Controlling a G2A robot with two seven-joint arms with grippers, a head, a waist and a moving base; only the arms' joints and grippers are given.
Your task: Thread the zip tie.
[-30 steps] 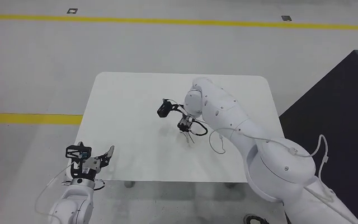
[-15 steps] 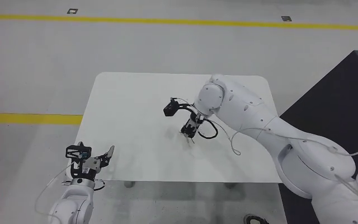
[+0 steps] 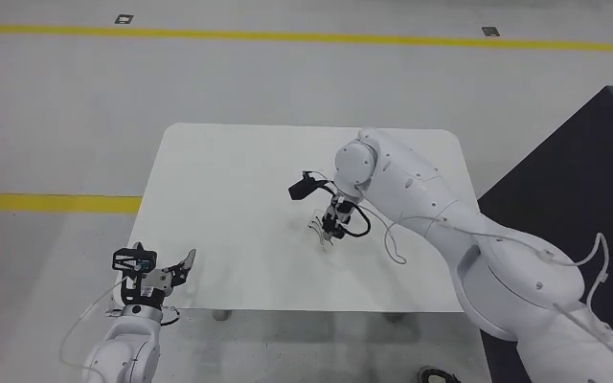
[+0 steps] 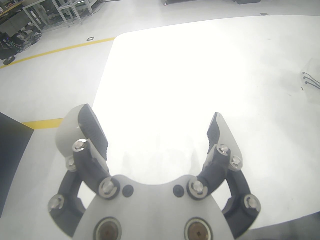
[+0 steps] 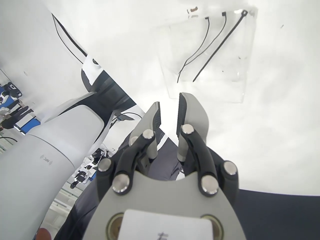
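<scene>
One change since the earlier frames — the right gripper (image 5: 170,99) has slid a little toward the robot's right over the middle of the table (image 3: 220,172), and its arm has swung with it. The left gripper (image 4: 150,111) has kept its place at the table's near left corner.

Grippers, two. Right: fingers nearly pressed together with a narrow gap between the pads, nothing pinched, the tips at the near edge of the sleeve (image 5: 232,86). Whether they touch it cannot be told. Left: fingers spread wide, nothing between them, well apart from the sleeve.

Zip ties (image 5: 218,47), three. All are black and lie side by side inside the sleeve, with the heads at the end away from the right gripper and the tails pointing toward it. Two are thin and slightly curved, one is thicker and straight. None is looped yet.

Sleeve, one — clear plastic, flat on the table near its centre.

Table, one, white with rounded corners.

Yellow floor lines (image 3: 287,38), two.
</scene>
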